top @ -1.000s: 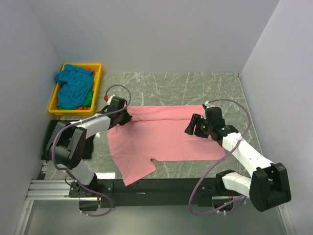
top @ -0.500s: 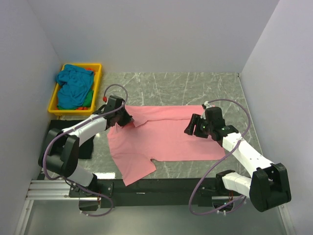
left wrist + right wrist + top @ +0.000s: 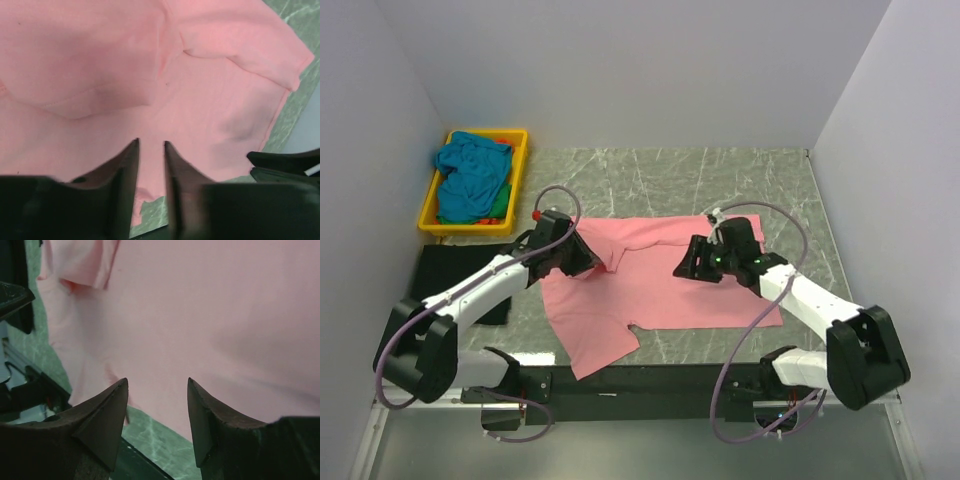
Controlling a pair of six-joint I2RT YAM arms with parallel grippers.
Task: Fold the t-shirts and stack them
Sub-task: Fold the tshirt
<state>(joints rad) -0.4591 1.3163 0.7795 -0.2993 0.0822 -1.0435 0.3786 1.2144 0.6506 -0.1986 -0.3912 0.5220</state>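
- Shifted vs earlier: left gripper (image 3: 151, 144) toward 5 o'clock, right gripper (image 3: 157, 382) toward 9.
- Can't tell left's hold; right spread, empty.
- Lay pink shirt (image 3: 660, 290) fold flat.

A yellow plastic tray (image 3: 518, 150) sits beside the green marble table's (image 3: 720, 180) far left corner, near a black mat (image 3: 440, 264).

No lettering, label, brand mark, number or sign can be read in any view. The pink t-shirt (image 3: 660, 295) is plain cloth on both wrist views, and the yellow tray (image 3: 460, 229) at the far left shows no legible marking.
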